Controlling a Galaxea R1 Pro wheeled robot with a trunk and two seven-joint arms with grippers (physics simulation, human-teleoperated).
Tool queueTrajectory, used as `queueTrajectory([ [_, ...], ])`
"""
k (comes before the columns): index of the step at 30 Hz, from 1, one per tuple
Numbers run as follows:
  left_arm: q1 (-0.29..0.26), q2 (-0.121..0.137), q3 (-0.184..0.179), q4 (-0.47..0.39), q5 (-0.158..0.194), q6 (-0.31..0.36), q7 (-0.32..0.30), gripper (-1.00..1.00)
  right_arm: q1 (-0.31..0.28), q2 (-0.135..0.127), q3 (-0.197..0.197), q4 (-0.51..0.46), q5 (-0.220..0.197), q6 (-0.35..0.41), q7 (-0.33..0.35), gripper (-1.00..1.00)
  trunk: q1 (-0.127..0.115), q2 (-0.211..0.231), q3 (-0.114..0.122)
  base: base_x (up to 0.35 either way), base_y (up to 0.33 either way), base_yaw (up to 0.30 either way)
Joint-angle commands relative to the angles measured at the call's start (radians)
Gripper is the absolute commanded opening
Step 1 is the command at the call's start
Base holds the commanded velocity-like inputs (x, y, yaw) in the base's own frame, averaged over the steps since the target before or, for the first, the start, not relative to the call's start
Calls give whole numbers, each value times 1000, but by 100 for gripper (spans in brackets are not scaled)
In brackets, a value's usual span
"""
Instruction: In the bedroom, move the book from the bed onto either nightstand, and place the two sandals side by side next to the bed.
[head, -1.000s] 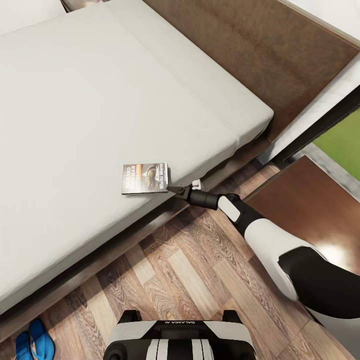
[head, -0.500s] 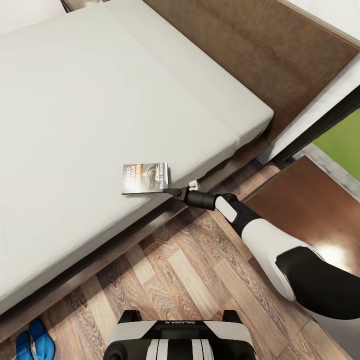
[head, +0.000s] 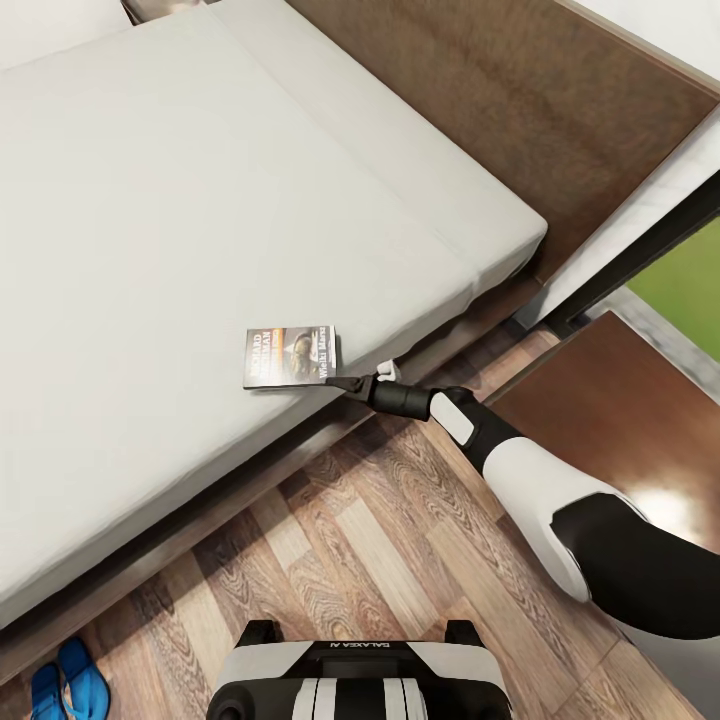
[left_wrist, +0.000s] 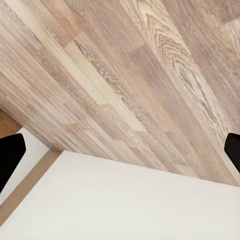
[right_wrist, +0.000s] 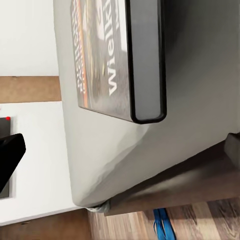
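Right gripper (head: 345, 381), jaws wide, reaches the book (head: 290, 356) at the bed (head: 150, 200) edge; closing on it should follow.

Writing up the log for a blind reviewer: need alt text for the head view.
The right end effector reaches the near corner of the book, which lies flat at the edge of the bed. Two blue sandals lie together on the wood floor, a nightstand at right.

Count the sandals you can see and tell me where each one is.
2. Both blue sandals lie side by side on the wood floor, near the foot end of the bed; partly cut off by the picture's edge.
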Motion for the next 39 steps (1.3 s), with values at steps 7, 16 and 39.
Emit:
queueTrajectory([
  [7,0,0,-9,-1,9,1,3,100,-1,0,4,0,-8,6,0,100,0,0,0,0,0,0],
  [16,0,0,-9,-1,9,1,3,100,-1,0,4,2,-7,6,0,100,0,0,0,0,0,0],
  [39,0,0,-9,-1,9,1,3,100,-1,1,4,2,-5,6,0,100,0,0,0,0,0,0],
])
